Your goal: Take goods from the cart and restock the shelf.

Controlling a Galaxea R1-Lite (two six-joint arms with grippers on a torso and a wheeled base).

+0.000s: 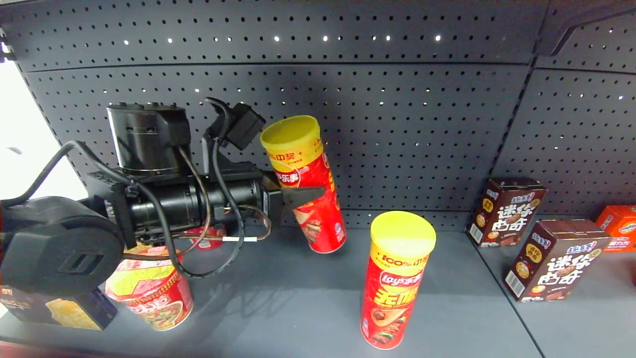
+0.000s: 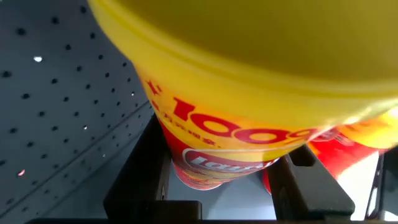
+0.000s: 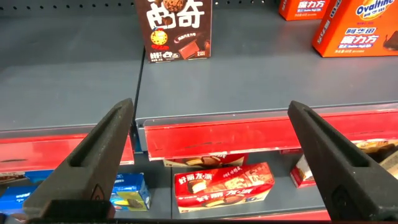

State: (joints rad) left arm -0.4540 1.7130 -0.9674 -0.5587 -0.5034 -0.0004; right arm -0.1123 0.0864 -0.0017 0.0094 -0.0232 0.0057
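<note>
Can [image 1: 308, 184] tilted, top leaning left, clamped mid-body in left gripper [image 1: 304, 197] jaws, over rear of shelf [image 1: 298, 303] near pegboard [image 1: 397, 124]; base contact with shelf unclear. 2nd can [image 1: 395, 283] stood upright nearer front, to right, apart. Noodle cup [image 1: 154, 293] at left front; 2 brown boxes [image 1: 554, 261] at right. Right gripper [image 3: 212, 104] jaws spread wide, gripping nothing.

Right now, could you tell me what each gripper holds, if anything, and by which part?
The left gripper grips the tilted chip can around its middle; the right gripper is open and empty.
</note>
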